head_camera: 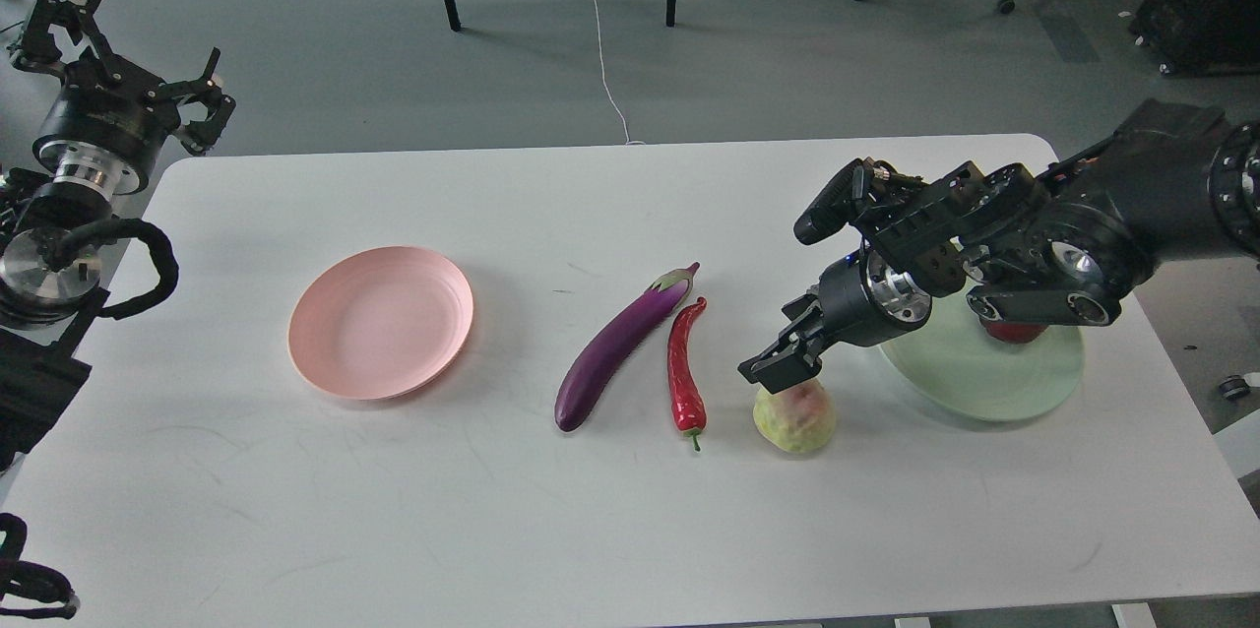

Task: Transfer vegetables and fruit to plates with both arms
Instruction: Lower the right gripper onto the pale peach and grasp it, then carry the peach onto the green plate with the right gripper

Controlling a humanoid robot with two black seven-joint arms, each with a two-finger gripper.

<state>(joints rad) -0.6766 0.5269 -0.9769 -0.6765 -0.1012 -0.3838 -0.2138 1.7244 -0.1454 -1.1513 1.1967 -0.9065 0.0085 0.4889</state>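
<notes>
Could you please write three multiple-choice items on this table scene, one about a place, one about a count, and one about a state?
1. Where does the chili lie?
A. On the pink plate
B. Right of the eggplant
C. On the green plate

2. How many plates are on the table?
A. One
B. Two
C. Three

3. What is the state of the pink plate?
A. Empty
B. Holding the eggplant
C. Upside down

Answers:
1 B: the chili lies on the table, just right of the eggplant.
2 B: only the pink plate and the green plate show.
3 A: its ringed inside faces up with nothing in it, while the right claw is over the yellow-green ball.
</notes>
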